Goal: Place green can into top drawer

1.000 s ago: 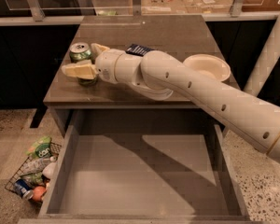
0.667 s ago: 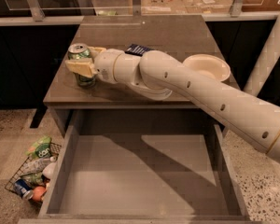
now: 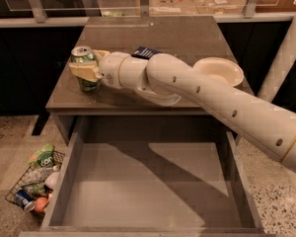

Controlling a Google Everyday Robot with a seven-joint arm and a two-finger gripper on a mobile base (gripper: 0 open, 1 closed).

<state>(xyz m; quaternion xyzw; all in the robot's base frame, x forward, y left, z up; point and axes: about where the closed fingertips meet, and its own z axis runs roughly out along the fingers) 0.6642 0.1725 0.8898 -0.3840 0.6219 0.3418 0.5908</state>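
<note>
Green can (image 3: pixel 82 55) stands upright near the front left corner of the table (image 3: pixel 158 33). Its long axis is vertical, and the silver top with its pull tab faces up. It is a smooth metal cylinder, light green with pale mottled print. My jaws are clamped around its middle. One cream plastic finger (image 3: pixel 82 71) crosses its front, and the other is hidden behind it. Its base rests on the matte grey-brown tabletop. A flat dark blue packet (image 3: pixel 145 52) lies just behind my rounded off-white arm (image 3: pixel 212 102). A shallow round white bowl (image 3: pixel 219 72) sits near the right edge. Below the front edge, the top drawer (image 3: pixel 153 191) stands open. It is wide, shallow and grey, with a plain flat bottom and low walls.
</note>
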